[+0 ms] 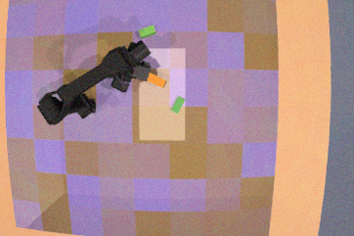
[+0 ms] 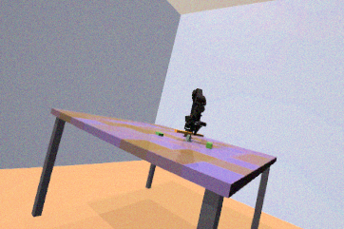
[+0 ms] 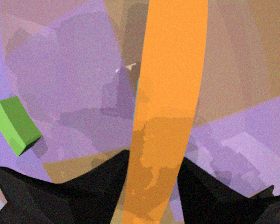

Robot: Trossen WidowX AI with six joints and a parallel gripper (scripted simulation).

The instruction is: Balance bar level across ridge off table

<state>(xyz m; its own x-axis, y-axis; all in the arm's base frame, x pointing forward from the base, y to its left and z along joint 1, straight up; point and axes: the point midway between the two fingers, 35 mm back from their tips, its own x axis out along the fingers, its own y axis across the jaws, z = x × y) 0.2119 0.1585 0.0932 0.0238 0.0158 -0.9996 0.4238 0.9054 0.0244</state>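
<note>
The orange bar [image 1: 156, 80] [image 2: 181, 131] [image 3: 172, 60] lies across the top of the small grey-teal ridge [image 2: 188, 138]. In the exterior view both ends stand clear of the table and the bar looks about level with the table top. My gripper [image 1: 145, 74] [image 3: 154, 158] is around the bar, one finger on each side, slightly open. In the wrist view a narrow gap shows beside the right finger; the left finger is very near the bar's edge. The ridge is hidden in the top view, and only a thin teal sliver shows beside the bar in the wrist view.
Two green blocks are on the table: one [image 1: 147, 30] beyond the gripper, the other [image 1: 177, 105] past the bar's visible end. One green block [image 3: 19, 126] shows at the wrist view's left edge. A paler rectangle [image 1: 161, 125] lies under the bar's area.
</note>
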